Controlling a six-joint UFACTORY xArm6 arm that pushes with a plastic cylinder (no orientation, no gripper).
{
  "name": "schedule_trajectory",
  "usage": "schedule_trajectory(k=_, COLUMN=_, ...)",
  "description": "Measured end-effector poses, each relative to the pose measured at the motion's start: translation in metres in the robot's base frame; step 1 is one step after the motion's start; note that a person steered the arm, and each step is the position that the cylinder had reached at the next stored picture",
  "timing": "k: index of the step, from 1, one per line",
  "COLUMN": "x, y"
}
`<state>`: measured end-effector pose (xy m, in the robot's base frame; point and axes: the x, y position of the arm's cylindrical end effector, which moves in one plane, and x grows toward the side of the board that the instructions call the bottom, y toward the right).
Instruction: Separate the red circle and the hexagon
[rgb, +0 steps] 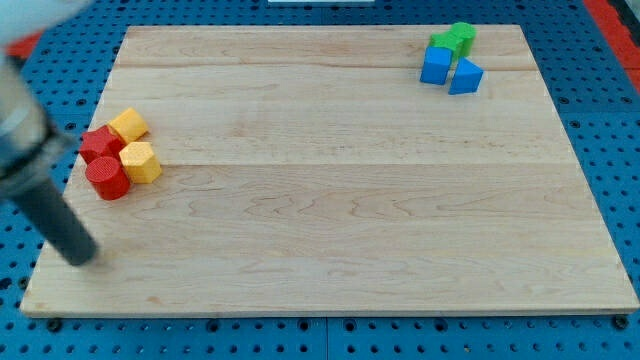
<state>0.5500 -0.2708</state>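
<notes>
Below red circle (107, 178) and yellow hexagon (140, 162): my tip (82, 256); no jaws, no writing.

Single high oblique view over whole board (330, 200)

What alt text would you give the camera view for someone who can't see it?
My tip sits near the board's left edge, just below a tight cluster: red circle, yellow hexagon, another red block and another yellow block. Two blue blocks and two green ones sit top right.
</notes>
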Motion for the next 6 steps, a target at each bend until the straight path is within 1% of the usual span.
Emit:
schedule_trajectory(k=1, x=-0.048, y=-0.003)
schedule_trajectory(k=3, x=-0.109, y=0.078)
schedule_trajectory(k=4, x=-0.147, y=0.075)
schedule_trajectory(k=5, x=-0.149, y=0.120)
schedule_trajectory(k=6, x=-0.152, y=0.178)
